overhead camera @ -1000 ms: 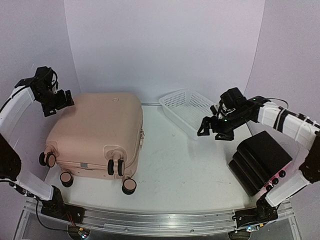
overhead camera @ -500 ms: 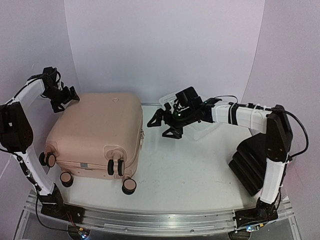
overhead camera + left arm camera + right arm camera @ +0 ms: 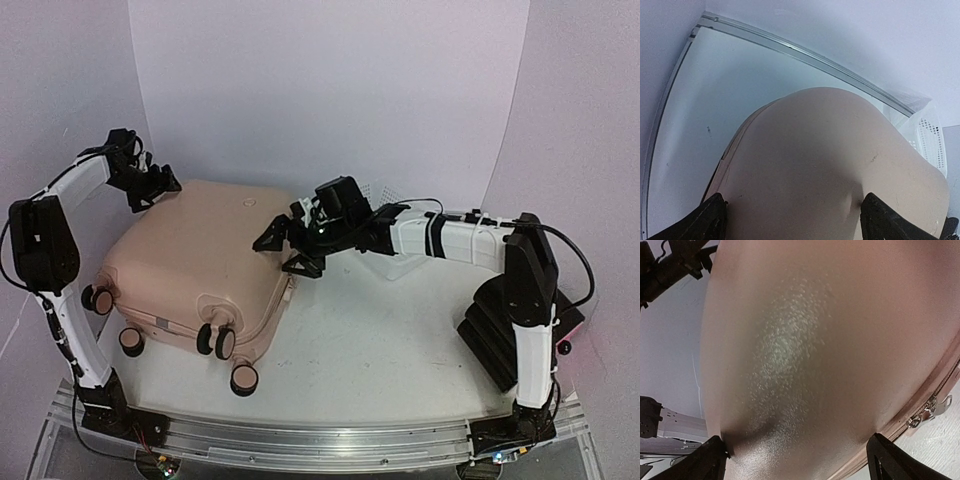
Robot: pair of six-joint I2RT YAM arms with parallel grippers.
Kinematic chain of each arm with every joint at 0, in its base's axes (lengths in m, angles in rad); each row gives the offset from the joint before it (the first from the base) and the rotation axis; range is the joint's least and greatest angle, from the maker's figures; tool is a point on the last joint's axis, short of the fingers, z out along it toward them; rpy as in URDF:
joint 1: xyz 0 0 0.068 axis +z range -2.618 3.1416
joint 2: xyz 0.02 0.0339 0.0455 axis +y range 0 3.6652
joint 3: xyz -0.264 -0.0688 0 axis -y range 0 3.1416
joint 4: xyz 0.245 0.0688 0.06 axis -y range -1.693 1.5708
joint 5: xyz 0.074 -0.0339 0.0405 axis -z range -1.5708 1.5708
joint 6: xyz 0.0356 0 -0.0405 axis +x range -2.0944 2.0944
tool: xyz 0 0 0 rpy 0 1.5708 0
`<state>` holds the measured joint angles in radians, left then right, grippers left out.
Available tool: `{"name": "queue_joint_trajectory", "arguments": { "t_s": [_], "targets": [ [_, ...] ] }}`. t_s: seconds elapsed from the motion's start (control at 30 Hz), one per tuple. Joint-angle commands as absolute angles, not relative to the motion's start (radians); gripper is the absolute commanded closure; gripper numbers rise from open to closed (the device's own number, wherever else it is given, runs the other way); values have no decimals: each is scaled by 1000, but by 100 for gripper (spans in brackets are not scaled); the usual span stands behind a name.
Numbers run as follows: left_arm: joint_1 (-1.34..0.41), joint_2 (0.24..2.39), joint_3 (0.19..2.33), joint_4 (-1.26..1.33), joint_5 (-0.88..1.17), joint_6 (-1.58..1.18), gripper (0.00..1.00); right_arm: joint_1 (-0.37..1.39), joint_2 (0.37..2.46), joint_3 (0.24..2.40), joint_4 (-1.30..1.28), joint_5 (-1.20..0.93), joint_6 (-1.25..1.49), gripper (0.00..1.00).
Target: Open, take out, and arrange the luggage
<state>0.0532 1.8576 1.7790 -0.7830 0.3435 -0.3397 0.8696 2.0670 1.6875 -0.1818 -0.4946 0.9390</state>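
Observation:
The luggage (image 3: 200, 260) is a closed pale pink suitcase lying flat on the table's left half, wheels toward the near edge. My left gripper (image 3: 160, 187) is open at its far left corner, and the left wrist view shows the fingers spread wide over the rounded shell (image 3: 830, 165). My right gripper (image 3: 283, 245) is open at the suitcase's right side. In the right wrist view its fingers straddle the shell (image 3: 830, 340) just above the zipper seam and zipper pulls (image 3: 927, 407). Neither gripper holds anything.
A white mesh basket (image 3: 378, 190) stands at the back, mostly hidden behind my right arm; it also shows in the left wrist view (image 3: 927, 145). Stacked black cases (image 3: 500, 340) lie at the right edge. The back wall is close behind the suitcase.
My right gripper swung left from the basket to the suitcase's right side. My left gripper moved in to the far left corner. The suitcase shifted and turned slightly.

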Motion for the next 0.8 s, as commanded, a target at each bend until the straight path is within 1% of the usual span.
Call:
{"name": "queue_joint_trajectory", "arguments": {
  "t_s": [0.0, 0.13, 0.23, 0.33, 0.43, 0.53, 0.6, 0.67, 0.77],
  "targets": [
    [-133, 1963, 1828, -863, 626, -361, 9, 944, 2023, 1650, -152, -384, 885, 2],
    [-193, 2026, 1884, -862, 667, -354, 12, 998, 2024, 1639, -125, -325, 853, 2],
    [-225, 2045, 1934, -883, 685, -319, 14, 1023, 2045, 1663, -123, -332, 838, 2],
    [-240, 2029, 2021, -972, 600, -245, 11, 1028, 2033, 1673, -173, -348, 791, 2],
    [-242, 1928, 2051, -1038, 489, -187, 7, 1027, 1930, 1602, -340, -250, 604, 2],
    [-242, 1761, 1970, -1049, 395, -153, 1, 1026, 1790, 1507, -488, -118, 438, 2],
    [-242, 1645, 1878, -1047, 347, -151, 0, 1014, 1716, 1440, -528, -82, 392, 2],
    [-242, 1545, 1773, -1046, 352, -174, 1, 998, 1668, 1377, -532, -76, 382, 2],
    [-244, 1416, 1609, -1045, 378, -205, 0, 990, 1663, 1345, -526, -39, 376, 2]
  ]
}}
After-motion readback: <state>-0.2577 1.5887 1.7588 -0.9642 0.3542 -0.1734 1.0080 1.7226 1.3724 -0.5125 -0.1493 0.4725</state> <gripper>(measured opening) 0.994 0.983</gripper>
